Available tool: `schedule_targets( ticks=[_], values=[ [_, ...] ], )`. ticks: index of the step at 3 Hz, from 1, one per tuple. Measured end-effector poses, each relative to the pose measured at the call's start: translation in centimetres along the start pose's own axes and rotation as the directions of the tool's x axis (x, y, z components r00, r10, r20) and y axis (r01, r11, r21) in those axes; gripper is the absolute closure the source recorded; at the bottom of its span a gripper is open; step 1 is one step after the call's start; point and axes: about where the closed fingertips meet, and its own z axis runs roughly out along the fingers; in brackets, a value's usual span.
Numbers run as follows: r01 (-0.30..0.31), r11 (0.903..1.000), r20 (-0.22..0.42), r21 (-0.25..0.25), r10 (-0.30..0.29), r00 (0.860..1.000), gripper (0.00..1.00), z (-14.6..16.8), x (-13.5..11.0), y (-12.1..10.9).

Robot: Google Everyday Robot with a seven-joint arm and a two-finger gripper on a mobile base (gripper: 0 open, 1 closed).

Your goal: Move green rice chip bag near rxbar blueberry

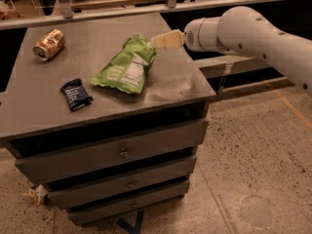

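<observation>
Gray cabinet top, with a bag lying near the open gripper

Gray cabinet top (180,87) is filling most of the view, with drawers (122,152) sitting under it and a speckled floor (263,145) spreading out to the right. The green chip bag (124,67) is lying in the middle of the top, label side up. The gripper (161,40) is reaching in from the right, at the bag's far right corner. Its two pale fingers (170,38) are open near that corner, so it is not holding the bag. I think a corner is a good place to hold because the bag is big and floppy, and a corner is easy to pinch and pull. The whole bag is resting on the top, so the bag is looking ready to be dragged more than lifted.

The blue bar (76,94) is lying to the left of the bag, near it but not touching, closer to the front edge. A dented gold can (48,44) is lying at the far left corner, well apart from both. Nothing is sitting between the bag and the bar, so the way is looking open.
</observation>
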Motion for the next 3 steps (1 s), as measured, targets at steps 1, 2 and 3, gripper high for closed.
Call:
schedule_targets(
  ticks=[1,2,3],
  values=[
    [0.011,0.9907,-0.005,0.136,-0.01,1.0,0.0,-0.6,0.2,-4.4],
    [0.002,0.9822,-0.013,0.188,0.0,1.0,0.0,-1.8,0.6,-7.1],
    [0.003,0.9831,-0.012,0.183,-0.001,1.0,0.0,-1.7,0.5,-6.9]
  ],
)
